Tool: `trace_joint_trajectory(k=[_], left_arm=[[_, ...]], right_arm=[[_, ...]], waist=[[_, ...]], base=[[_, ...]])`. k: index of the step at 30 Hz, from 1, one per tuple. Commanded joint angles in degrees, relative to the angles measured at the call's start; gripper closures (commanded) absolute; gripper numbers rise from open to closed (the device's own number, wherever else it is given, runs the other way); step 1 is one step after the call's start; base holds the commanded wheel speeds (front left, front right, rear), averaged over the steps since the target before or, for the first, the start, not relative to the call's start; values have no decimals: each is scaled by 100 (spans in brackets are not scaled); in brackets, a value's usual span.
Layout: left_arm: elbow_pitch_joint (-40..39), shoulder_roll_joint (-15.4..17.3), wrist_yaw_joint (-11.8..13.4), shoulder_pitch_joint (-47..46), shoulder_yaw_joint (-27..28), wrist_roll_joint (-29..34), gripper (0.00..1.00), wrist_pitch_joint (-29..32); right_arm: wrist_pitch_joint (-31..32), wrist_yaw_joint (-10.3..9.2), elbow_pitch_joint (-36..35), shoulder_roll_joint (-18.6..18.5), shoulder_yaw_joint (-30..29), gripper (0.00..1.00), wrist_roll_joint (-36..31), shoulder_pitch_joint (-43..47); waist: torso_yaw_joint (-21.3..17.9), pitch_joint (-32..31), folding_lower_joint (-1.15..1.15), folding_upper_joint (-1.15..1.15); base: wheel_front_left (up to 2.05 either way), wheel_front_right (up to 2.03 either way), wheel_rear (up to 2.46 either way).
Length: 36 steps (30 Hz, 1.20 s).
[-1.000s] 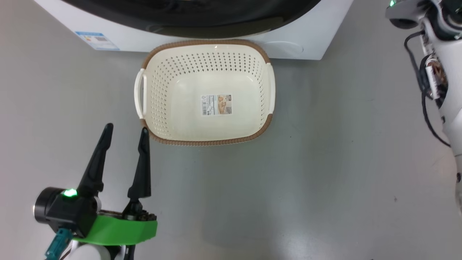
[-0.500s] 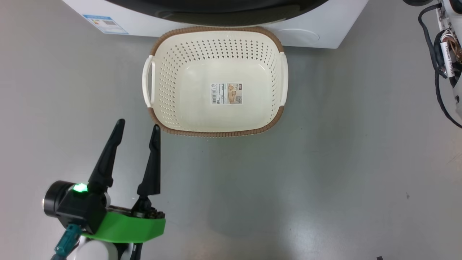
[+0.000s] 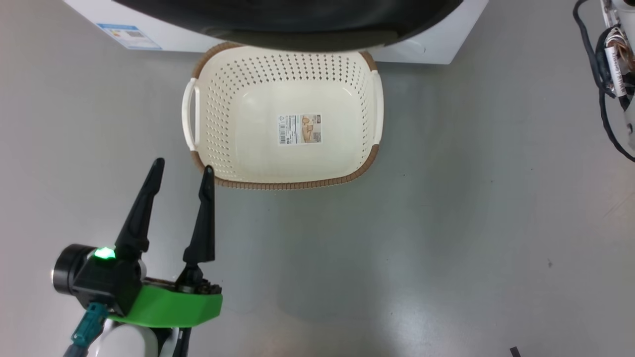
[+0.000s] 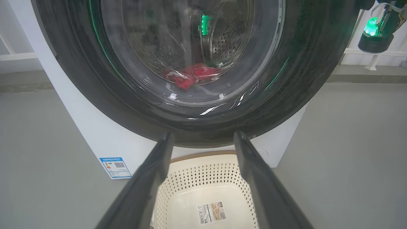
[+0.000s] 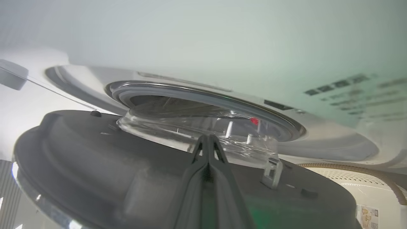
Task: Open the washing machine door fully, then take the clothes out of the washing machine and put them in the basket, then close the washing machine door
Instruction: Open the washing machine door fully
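Slip risk off slick door for right claw, tips together, leaving door part-open over basket, 12 o'clock rim; left claw spread, empty.

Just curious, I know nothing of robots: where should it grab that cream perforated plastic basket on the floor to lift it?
Probably the white loop handle on the left side of the cream perforated plastic basket, coming from above: it stands off the wall, leaving a slot for a finger, and the open left end effector is nearest it.
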Motion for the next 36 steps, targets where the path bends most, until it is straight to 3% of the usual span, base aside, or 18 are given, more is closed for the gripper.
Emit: trace_joint_trajectory(k=[1, 22, 30, 31, 32, 33, 34, 36], left_arm=[[-111, 95, 25, -59, 211, 37, 0, -44], [-17, 95, 82, 90, 292, 19, 0, -44], [-36, 95, 77, 153, 354, -76, 0, -44], [-40, 95, 74, 154, 365, -81, 0, -44], [-43, 95, 72, 154, 377, -85, 0, -44], [-46, 95, 69, 156, 391, -87, 0, -44], [-49, 95, 66, 156, 409, -90, 0, -44], [-46, 95, 59, 162, 451, -95, 0, -44]], right_arm=[[97, 46, -243, 267, 77, 100, 1, 115], [763, 46, -533, 378, 371, 100, 8, 783], [622, 46, -487, 412, 307, 100, -9, 991], [504, 46, -471, 405, 297, 68, -63, 1011], [352, 46, -438, 398, 295, 53, -139, 1030], [211, 46, -438, 403, 301, 24, -208, 1047], [82, 46, -453, 411, 303, 1, -261, 1076], [-307, 46, -485, 404, 289, 0, -409, 1154]], waist=[[-28, -33, 0, 0], [-170, -513, 0, 0], [-228, -655, 0, 0], [-236, -666, 0, 0], [-247, -675, 0, 0], [-259, -680, 0, 0], [-273, -684, 0, 0], [-305, -699, 0, 0]], base=[[0, 0, 0], [0, 0, 0], [0, 0, 0], [0, 0, 0], [0, 0, 0], [0, 0, 0], [0, 0, 0], [0, 0, 0]])
